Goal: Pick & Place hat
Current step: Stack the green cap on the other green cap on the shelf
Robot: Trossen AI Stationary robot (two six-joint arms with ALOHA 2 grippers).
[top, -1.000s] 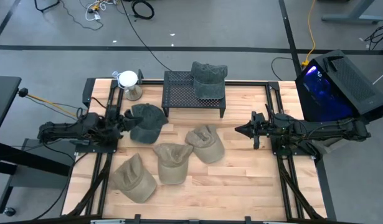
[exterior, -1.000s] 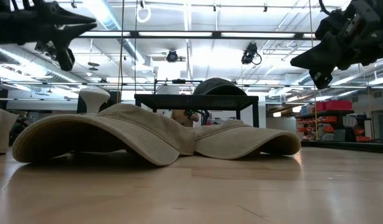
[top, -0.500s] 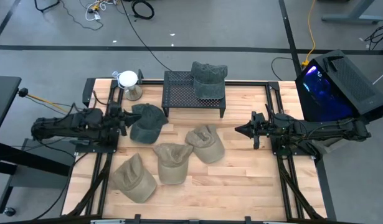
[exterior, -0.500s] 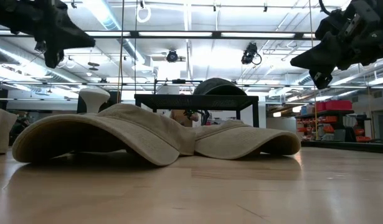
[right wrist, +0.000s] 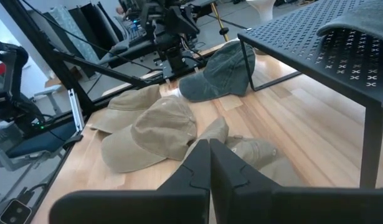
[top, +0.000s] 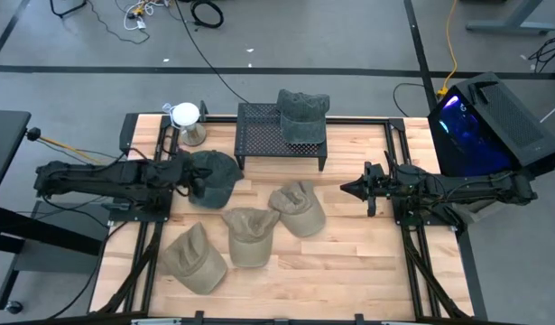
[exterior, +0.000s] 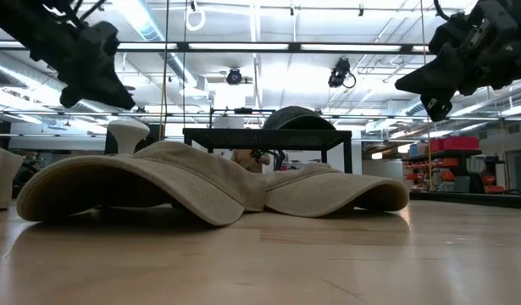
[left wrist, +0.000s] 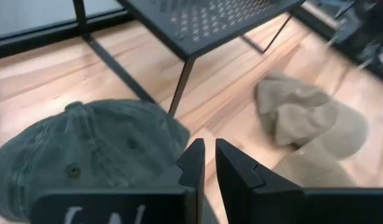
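A dark green cap [top: 214, 178] lies crown up on the wooden table, left of the black mesh rack [top: 268, 131]. My left gripper [top: 188, 172] hovers over the cap's left part, fingers tipped down and slightly open, touching nothing. In the left wrist view the cap [left wrist: 85, 149] lies just beyond the fingers [left wrist: 207, 155]. In the low view the left gripper [exterior: 124, 100] is well above table height. A second dark cap [top: 302, 113] rests on the rack's right end. My right gripper [top: 343, 189] waits shut and empty at mid-right [right wrist: 208, 149].
Three tan caps [top: 297, 208], [top: 250, 235], [top: 194, 259] lie on the table's middle and near left. A white domed stand [top: 185, 122] sits at the far left, next to the rack. A dark box with a lit blue panel [top: 480, 122] stands off the right edge.
My left gripper has tipped its fingers downward and come down a little over the dark green cap, while the arm has stretched out. The caps have not moved.
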